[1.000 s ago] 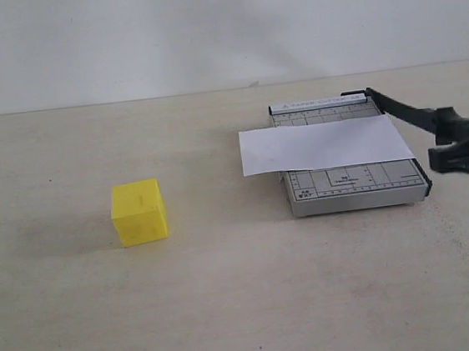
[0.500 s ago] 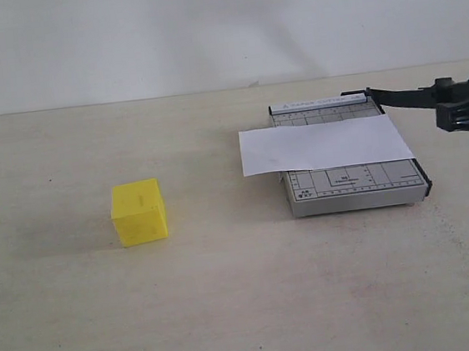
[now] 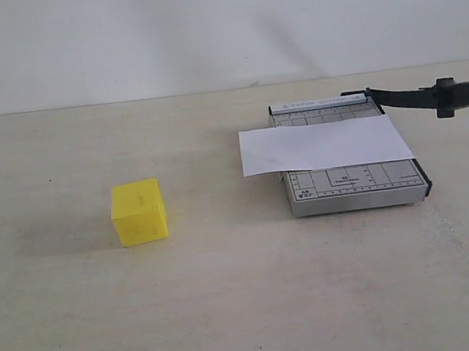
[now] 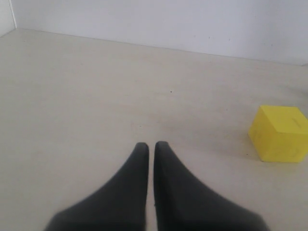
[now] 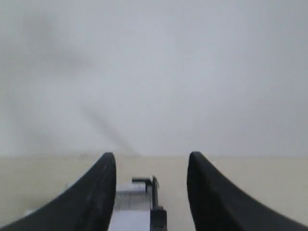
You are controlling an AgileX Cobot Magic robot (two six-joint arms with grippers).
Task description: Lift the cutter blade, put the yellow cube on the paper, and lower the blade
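Yellow cube point(image 3: 139, 211) sat on the table point(image 3: 232, 310) on the left arm's side, well apart from the paper point(image 3: 324, 145) lying across the grey trimmer base point(image 3: 362, 189). The cutter blade point(image 3: 415, 96) stood lifted clear of the sheet, its long axis running out from the hinge past the board's right edge. The left gripper point(image 4: 151, 144) was pinched nearly together on nothing; the cube lay ahead of it but off its line, not between the fingers. The right gripper point(image 5: 151, 156) was partly open and empty, facing the trimmer. To my eye the left arm was nearer for the pick.
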